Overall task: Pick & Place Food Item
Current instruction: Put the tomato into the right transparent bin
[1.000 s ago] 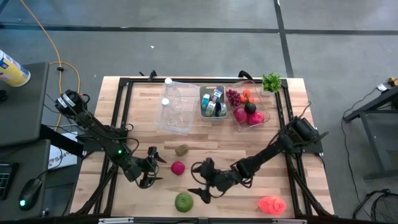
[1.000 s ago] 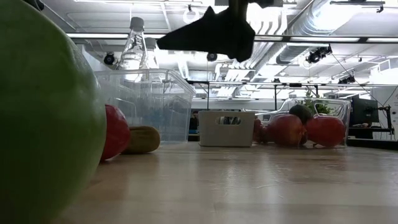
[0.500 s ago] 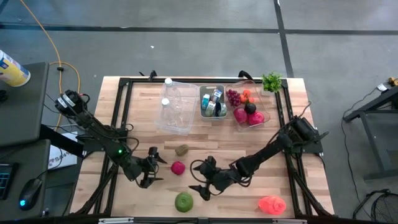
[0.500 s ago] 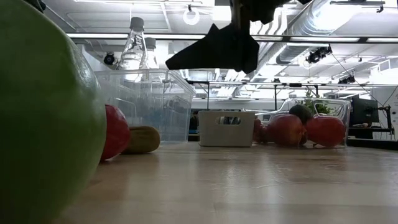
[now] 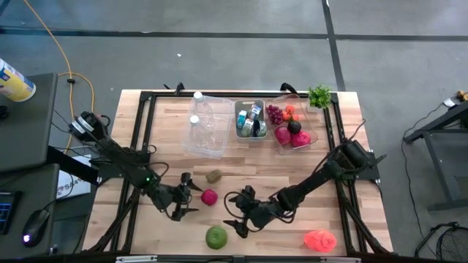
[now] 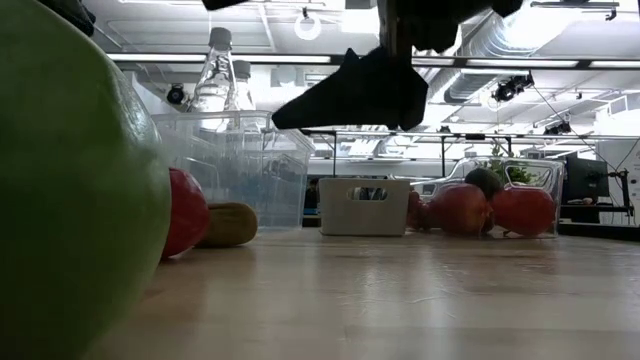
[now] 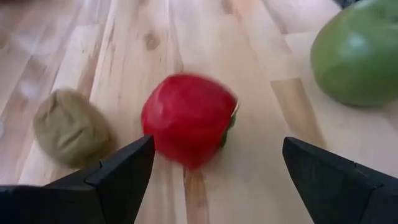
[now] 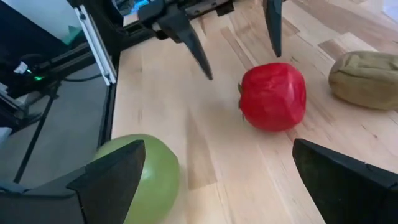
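A red round fruit (image 5: 210,196) rests on the wooden table near its middle. In the left wrist view the red fruit (image 7: 188,118) lies straight ahead. My left gripper (image 5: 186,196) is open, just left of the fruit, fingers pointing at it without touching. In the right wrist view the left fingers (image 8: 186,34) stand over the table beside the red fruit (image 8: 273,96). My right gripper (image 5: 235,212) is open and empty, hovering right of the fruit and above the green apple (image 5: 216,236).
A brown kiwi-like fruit (image 5: 213,176) lies just beyond the red one. A pink item (image 5: 319,239) sits at the near right. Along the far side stand a clear bin with bottles (image 5: 205,126), a grey bin (image 5: 250,120) and a fruit bin (image 5: 292,130). The green apple (image 6: 70,190) fills the low view's left.
My left gripper has moved toward the table's right, closing on the red fruit, and has stayed open. The right gripper has shifted only slightly. The fruits have not moved.
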